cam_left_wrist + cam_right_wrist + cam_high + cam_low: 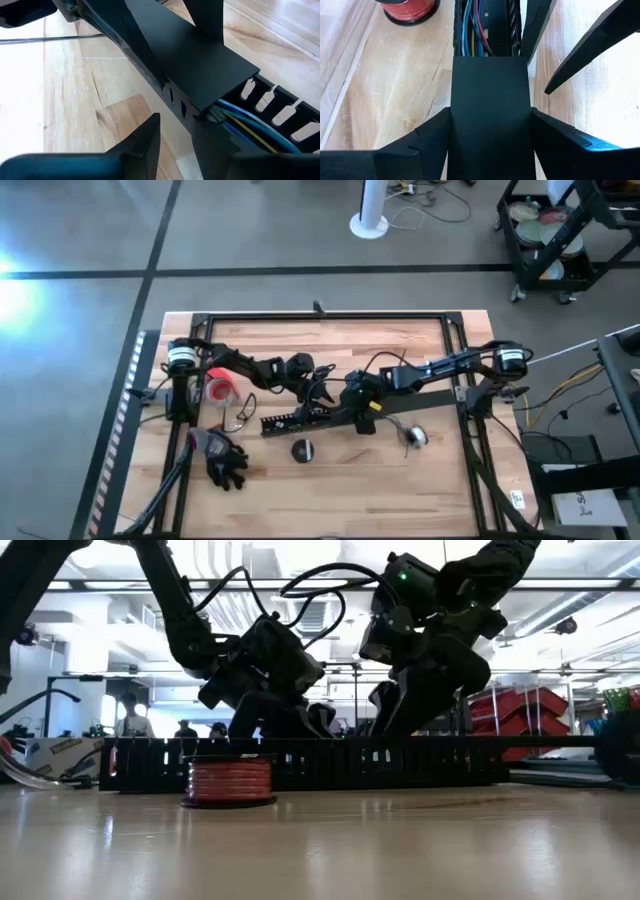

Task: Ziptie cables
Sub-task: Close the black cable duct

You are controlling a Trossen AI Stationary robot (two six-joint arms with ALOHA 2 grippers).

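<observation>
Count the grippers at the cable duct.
2. The left gripper is open beside the duct; the right gripper is shut on the flat black cover over it. None looks hidden.

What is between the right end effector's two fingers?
A flat black cover, over coloured wires; the right end effector straddles it in the right wrist view.

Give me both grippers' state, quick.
Left gripper: open at the cable duct.
Right gripper: shut on the flat black cover.
</observation>
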